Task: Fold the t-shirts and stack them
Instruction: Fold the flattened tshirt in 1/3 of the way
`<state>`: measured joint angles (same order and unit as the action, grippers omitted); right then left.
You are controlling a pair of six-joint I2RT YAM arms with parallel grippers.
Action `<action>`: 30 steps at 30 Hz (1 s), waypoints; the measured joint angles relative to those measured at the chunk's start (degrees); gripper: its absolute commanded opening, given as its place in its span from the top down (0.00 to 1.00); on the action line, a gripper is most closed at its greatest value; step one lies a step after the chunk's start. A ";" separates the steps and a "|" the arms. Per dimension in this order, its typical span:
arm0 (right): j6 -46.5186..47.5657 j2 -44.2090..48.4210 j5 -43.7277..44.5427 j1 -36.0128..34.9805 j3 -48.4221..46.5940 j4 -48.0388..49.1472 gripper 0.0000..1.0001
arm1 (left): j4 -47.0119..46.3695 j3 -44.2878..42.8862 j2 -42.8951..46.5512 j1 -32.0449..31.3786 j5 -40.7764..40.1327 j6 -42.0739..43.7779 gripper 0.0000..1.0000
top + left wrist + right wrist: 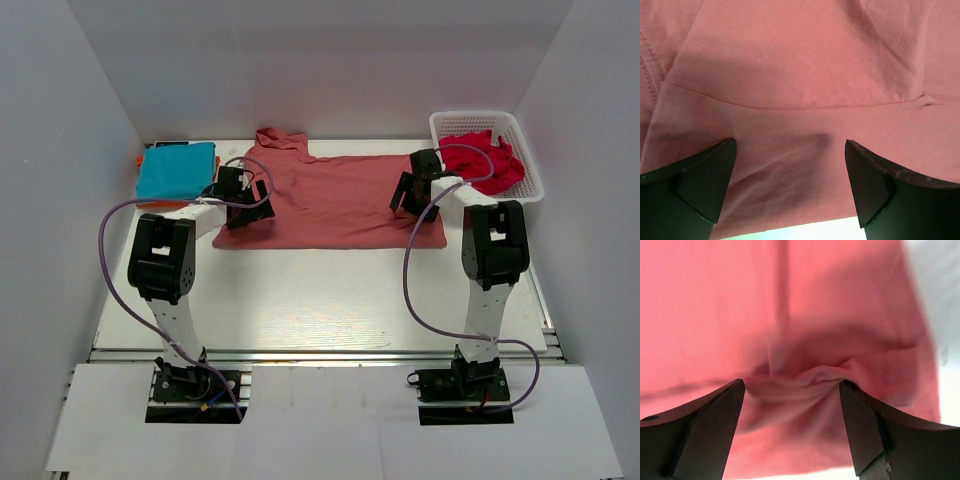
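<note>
From above, the dusty salmon-red t-shirt (335,200) lies spread across the far middle of the table (320,300), collar end towards the left and one sleeve tucked in, so it looks partly folded and ready for the next fold. The left claw (245,195) sits over its left edge and the right claw (412,192) over its right edge, probably so both ends can be lifted together and kept square. A folded teal t-shirt (176,168) rests at the far left on a sliver of orange t-shirt (139,161) (the stack so far, I judge), while a crumpled crimson t-shirt (485,160) waits in the white lattice basket (530,185) at the far right. In the left wrist view the left claw (790,145) is spread wide and holds nothing; the salmon cloth (800,60) beneath it is smooth and matte, crossed by a fine curved seam, with a pale strip of table showing at the bottom edge. In the right wrist view the right claw (791,385) also stands wide apart with nothing pinched, though the cloth (830,300) between the fingers is gathered into a small soft ridge (thin, limp cotton that puckers easily), and its edge lies close to the right side.
</note>
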<state>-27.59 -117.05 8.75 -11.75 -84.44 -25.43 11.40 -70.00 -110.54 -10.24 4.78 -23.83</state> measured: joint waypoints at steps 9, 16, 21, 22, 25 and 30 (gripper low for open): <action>-2.67 -2.82 6.73 1.29 -4.94 9.99 0.14 | 0.63 0.11 0.24 0.00 -2.51 -0.20 0.00; 0.90 -3.72 3.34 1.16 -7.06 10.78 0.10 | 0.55 0.72 0.76 0.02 -2.97 -0.20 0.00; 4.87 1.86 -1.07 -0.42 -0.87 11.17 0.10 | 0.74 2.21 2.14 0.02 -2.80 -0.17 0.00; 5.44 3.23 -1.49 -0.87 0.37 11.02 0.10 | 0.79 2.45 2.36 0.02 -2.80 -0.17 0.00; 5.97 7.26 -2.40 -2.03 5.27 12.20 0.10 | 0.59 3.85 3.63 0.04 -2.51 -0.22 0.00; 5.27 10.19 -2.80 -1.95 13.92 12.28 0.10 | 0.57 6.56 5.40 0.04 -2.16 -0.63 0.00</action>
<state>-22.33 -106.87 5.96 -13.69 -70.52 -13.15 11.97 -63.44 -105.14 -10.20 2.61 -24.47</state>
